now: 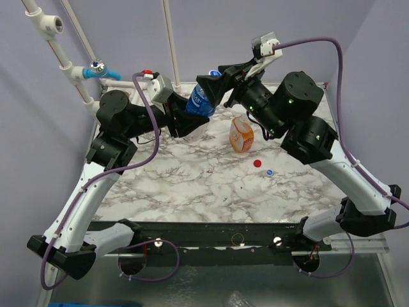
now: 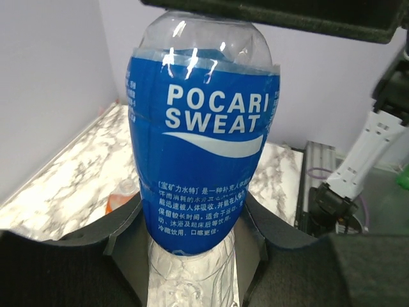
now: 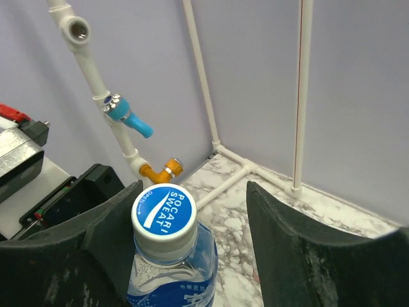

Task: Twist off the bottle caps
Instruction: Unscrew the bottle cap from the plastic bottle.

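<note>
Fingers of your left gripper are pinching the blue-labelled bottle low on its body, one black pad on each side, just under the label. The bottle is clear plastic with ribbing at the bottom and a rounded, empty-looking shoulder. Its glossy blue wrap carries "POCARI SWEAT" in white, a white swoosh and small white print below.

The cap sits on the neck. It is white-skirted with fine ridges, and its top is a blue disc bearing the same name and a small "OPEN" arrow.

Your right gripper is around that cap with its fingers spread. One finger is right beside the cap's skirt, though you cannot tell whether it touches, and the other stands clear of it with open space between.

From the top view, the bottle hangs off the tabletop, tilted, close to the far edge and near its middle.

Further out, the squat orange bottle stands on the marble just right of the middle. A red cap and a loose blue-and-white cap lie near each other just on its near side. Beyond the far-left corner, a white pipe carries a blue valve handle.
</note>
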`<move>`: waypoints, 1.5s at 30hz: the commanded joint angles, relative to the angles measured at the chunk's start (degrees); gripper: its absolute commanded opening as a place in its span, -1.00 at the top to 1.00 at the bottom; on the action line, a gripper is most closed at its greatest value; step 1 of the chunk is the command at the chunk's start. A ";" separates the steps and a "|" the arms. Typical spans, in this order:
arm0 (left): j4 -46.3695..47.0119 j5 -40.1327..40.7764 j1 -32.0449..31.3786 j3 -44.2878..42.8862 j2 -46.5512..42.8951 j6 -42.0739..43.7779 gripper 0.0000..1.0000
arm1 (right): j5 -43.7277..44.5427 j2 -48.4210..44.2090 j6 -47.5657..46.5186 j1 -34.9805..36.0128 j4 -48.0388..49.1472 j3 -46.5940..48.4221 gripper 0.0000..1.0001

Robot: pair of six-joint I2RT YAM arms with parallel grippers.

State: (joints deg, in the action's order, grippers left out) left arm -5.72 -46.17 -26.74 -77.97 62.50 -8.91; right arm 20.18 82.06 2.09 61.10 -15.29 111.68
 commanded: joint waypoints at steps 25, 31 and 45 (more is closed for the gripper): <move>3.16 6.04 -0.09 3.38 -0.39 -1.63 1.00 | -22.11 -5.04 7.28 -8.91 7.61 -9.22 0.99; 5.41 -0.78 -0.13 4.00 -0.62 -9.15 1.00 | -45.21 -7.17 7.46 -13.43 10.62 -10.59 0.99; 8.98 -12.45 -0.16 3.26 -2.04 -15.09 1.00 | -88.59 -4.26 26.78 -28.95 26.09 -13.76 0.57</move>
State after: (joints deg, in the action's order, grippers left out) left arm 1.54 -59.64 -27.51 -74.54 62.06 -23.00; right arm -60.40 77.76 26.72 33.06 11.99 96.25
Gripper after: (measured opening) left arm 0.454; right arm 0.354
